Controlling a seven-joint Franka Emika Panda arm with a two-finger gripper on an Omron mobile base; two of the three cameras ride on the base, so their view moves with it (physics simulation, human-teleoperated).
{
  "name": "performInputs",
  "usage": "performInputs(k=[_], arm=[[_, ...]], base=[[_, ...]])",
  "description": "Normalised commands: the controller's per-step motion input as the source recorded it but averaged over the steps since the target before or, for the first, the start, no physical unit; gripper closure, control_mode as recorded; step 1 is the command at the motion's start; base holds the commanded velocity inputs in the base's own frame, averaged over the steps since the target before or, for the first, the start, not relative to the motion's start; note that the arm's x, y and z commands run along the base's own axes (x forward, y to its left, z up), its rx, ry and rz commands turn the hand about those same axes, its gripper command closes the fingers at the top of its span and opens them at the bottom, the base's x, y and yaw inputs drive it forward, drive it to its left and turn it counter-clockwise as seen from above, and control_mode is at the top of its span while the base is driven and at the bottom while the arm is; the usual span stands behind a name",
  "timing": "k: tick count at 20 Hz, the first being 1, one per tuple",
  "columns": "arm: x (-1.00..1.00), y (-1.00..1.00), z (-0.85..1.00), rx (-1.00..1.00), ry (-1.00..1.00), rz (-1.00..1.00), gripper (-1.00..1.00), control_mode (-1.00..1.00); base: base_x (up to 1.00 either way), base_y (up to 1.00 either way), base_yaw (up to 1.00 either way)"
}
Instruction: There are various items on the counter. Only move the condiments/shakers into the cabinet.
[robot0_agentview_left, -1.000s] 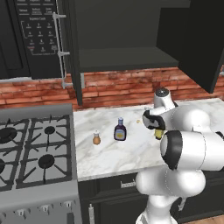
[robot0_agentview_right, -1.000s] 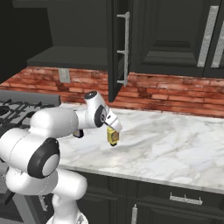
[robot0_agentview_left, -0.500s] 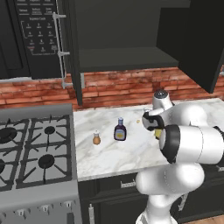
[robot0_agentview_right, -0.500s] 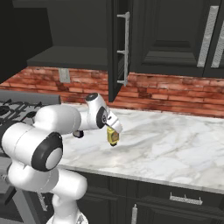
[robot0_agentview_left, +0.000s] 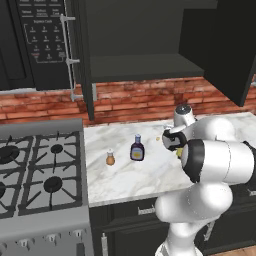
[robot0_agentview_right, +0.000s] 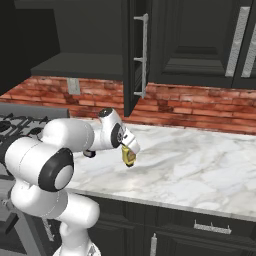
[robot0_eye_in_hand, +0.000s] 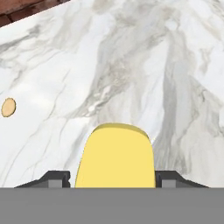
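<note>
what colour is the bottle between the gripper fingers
Plain yellow; the squeeze bottle shows best in the hand view.

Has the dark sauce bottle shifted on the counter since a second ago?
No. The sauce bottle stands where it did, right of the shaker and stove.

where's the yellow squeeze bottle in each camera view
Left base view: yellow squeeze bottle, a sliver showing well right of centre, under the gripper.
Right base view: centre, under the gripper.
Hand view: bottom centre, between the fingertips.
Shared landmark: the marble counter.
</note>
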Motion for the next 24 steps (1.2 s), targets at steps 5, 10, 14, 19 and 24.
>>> performInputs(k=[5, 10, 14, 19, 24], arm=[[0.0, 0.0, 0.0, 0.0, 0.0, 0.0, 1.0, -1.0], [-0.16, -0.02, 0.19, 0.0, -0.1, 0.04, 1.0, -1.0], [-0.3, 0.0, 0.78, 0.0, -0.11, 0.02, 1.0, -1.0], [-0.2, 0.04, 0.95, -0.01, -0.02, 0.0, 1.0, -1.0], [-0.01, 0.17, 0.9, -0.04, 0.0, 0.0, 1.0, -1.0]], base=[[0.0, 0.0, 0.0], [0.0, 0.0, 0.0], [0.0, 0.0, 0.0], [0.0, 0.0, 0.0], [0.0, 0.0, 0.0]])
